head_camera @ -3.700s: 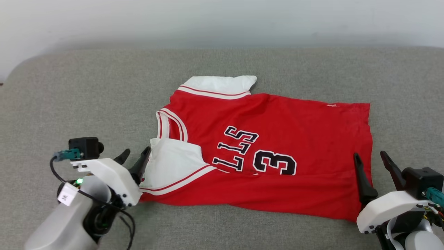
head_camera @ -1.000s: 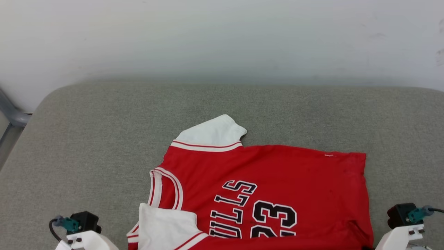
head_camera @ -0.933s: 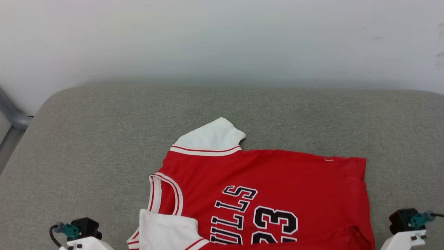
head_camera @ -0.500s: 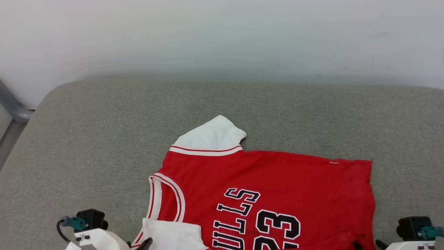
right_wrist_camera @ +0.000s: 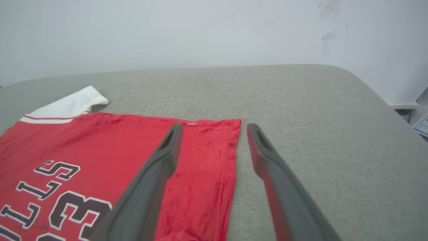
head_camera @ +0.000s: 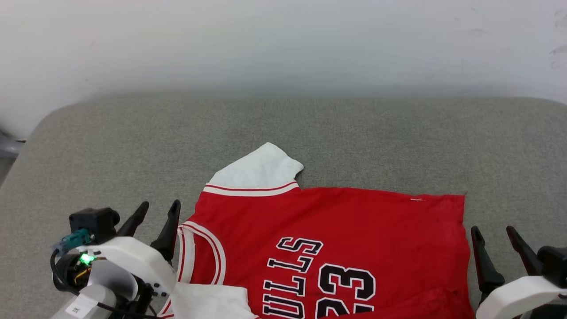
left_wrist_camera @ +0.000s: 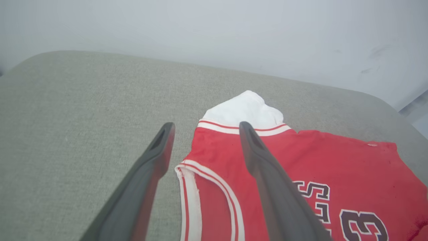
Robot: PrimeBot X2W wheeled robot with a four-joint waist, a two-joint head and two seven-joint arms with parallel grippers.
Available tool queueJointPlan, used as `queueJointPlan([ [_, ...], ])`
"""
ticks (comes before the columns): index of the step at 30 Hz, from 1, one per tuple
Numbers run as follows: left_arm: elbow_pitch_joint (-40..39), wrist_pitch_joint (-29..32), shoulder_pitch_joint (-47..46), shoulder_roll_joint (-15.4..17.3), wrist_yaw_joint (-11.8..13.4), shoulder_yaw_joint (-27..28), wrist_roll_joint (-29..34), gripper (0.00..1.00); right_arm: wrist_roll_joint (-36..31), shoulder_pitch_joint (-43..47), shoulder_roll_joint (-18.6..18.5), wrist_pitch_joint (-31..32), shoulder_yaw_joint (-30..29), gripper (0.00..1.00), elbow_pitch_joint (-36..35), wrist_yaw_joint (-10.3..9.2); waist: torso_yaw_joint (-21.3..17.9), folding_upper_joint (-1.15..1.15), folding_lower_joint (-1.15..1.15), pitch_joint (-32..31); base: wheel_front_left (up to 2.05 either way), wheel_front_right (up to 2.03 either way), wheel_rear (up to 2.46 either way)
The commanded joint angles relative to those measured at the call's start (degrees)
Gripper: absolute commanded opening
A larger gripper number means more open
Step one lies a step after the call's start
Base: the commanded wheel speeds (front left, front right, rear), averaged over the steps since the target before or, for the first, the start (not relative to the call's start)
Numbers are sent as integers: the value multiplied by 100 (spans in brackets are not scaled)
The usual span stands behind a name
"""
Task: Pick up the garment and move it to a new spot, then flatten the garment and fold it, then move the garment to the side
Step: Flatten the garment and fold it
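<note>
Grey woven cushion (head_camera: 310, 128) runs under the garment (head_camera: 354, 230) and spreads well past it on the far side and both ends, and a plain pale wall (head_camera: 283, 40) rises beyond that. The garment lies flat and face up on the cushion, turned sideways. Its red body shows the black, white-outlined letters and the number 23. Its neck opening (head_camera: 184, 257) points toward the robot's left and its hem (head_camera: 463, 248) toward the robot's right. One white sleeve (head_camera: 261, 170) with a thin red stripe juts from the garment's far edge. A second white sleeve (head_camera: 208, 301) is folded over the garment's near corner by the neck.

The left gripper (head_camera: 158, 208) stands just beside the garment's neck end, its two dark fingers spread apart. In the left wrist view the edge of the neck band shows in the gap. The right gripper (head_camera: 492, 231) stands just beside the garment's hem end, also with its fingers spread. In the right wrist view the hem edge lies between them. Neither gripper's fingertips touch the cloth.
</note>
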Motion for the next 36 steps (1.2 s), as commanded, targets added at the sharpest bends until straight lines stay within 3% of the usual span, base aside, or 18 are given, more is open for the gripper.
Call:
queueJointPlan([
  [1,33,-173,-170,-64,-24,27,126,100,-89,-141,51,-52,-3,100,-66,-2,-76,0,0,160,0,0,0],
  [8,189,-599,-999,-219,-247,112,517,100,-294,-629,140,-206,86,100,-457,-2,-287,0,0,993,0,0,0],
  [15,615,-366,-2055,-288,-699,61,602,100,-245,-1102,151,-250,261,100,-630,-2,-588,0,0,1666,0,0,0],
  [21,1302,655,-2946,-248,-1335,-77,224,100,-186,-1292,152,-273,362,100,-534,-3,-859,0,0,1918,0,0,0],
  [27,1987,2206,-3741,-95,-1885,-267,-320,100,-71,-1396,152,-350,446,100,-430,-2,-1130,0,0,2151,0,0,0],
  [36,2677,4128,-4427,179,-2136,-635,-771,100,149,-1485,152,-539,597,100,-167,-2,-1488,0,0,2420,0,0,0],
])
